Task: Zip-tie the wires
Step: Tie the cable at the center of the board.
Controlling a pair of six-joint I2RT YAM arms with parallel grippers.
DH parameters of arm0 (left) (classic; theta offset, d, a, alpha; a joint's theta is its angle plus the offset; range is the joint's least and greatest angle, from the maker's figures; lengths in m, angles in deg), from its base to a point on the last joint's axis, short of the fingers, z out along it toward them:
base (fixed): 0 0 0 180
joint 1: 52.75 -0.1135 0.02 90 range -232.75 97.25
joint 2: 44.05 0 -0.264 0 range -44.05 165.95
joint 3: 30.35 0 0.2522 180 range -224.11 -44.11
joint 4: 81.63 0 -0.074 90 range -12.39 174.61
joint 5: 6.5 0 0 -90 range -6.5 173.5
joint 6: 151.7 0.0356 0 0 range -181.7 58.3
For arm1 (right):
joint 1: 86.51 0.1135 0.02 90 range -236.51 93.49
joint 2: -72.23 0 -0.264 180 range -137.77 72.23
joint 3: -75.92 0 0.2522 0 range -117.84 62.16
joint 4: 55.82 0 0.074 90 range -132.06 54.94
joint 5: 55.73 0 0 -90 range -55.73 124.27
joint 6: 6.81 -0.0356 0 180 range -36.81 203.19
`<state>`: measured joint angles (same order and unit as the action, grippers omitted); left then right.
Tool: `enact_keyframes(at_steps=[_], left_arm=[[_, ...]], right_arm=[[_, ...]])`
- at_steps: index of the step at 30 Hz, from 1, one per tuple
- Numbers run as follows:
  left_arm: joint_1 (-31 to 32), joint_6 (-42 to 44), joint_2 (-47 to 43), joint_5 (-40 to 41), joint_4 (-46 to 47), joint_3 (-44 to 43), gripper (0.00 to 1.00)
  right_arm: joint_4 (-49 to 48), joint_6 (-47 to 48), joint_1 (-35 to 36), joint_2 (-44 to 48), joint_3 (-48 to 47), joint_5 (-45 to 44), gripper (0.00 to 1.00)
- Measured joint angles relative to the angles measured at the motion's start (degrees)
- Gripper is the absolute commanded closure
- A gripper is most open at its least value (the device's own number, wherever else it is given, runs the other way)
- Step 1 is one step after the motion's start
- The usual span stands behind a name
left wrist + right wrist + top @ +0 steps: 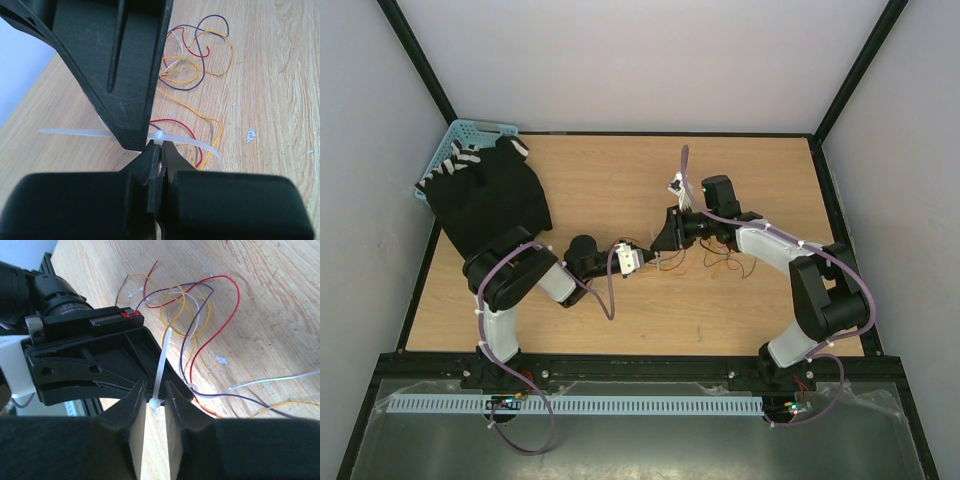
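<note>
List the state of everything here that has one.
zip tie, threaded into a loose loop, not pulled tight.
wires, loose tangle on the table, some passing through the loop.
left gripper, shut on the zip tie at its head.
right gripper, open, jaws either side of the zip tie.

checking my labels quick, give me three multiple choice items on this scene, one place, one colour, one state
1. Where is the blue basket? A far left B near right C mid-table
2. What colour is the zip tie? A black B white C green
3. The right end effector has its fingers: A apart B clamped shut C out of view

1 A, it sits at the far left corner; 2 B, the strip is whitish; 3 A, gaps show on either side of the strip.
</note>
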<state>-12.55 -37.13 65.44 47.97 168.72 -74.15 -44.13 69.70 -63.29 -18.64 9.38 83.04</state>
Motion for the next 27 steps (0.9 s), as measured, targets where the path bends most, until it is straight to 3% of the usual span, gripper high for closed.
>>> enact_keyframes(at_steps=[4,18,26,27], left_arm=[[0.0,-0.2,0.0,0.0,-0.2,0.0,1.0],[-0.4,-0.2,0.0,0.2,1.3,-0.5,1.0],[-0.4,-0.5,0.0,1.0,1.1,-0.5,1.0],[-0.3,-0.6,0.0,1.2,0.9,-0.5,0.94]], right_arm=[[-0.7,-0.6,0.0,0.0,0.1,0.3,1.0],[3.2,-0.6,-0.7,-3.3,-10.4,-0.4,1.0],[3.1,-0.9,-0.8,-3.8,-10.9,-0.4,1.0],[2.7,-0.9,-0.8,-3.7,-10.4,-0.4,1.0]])
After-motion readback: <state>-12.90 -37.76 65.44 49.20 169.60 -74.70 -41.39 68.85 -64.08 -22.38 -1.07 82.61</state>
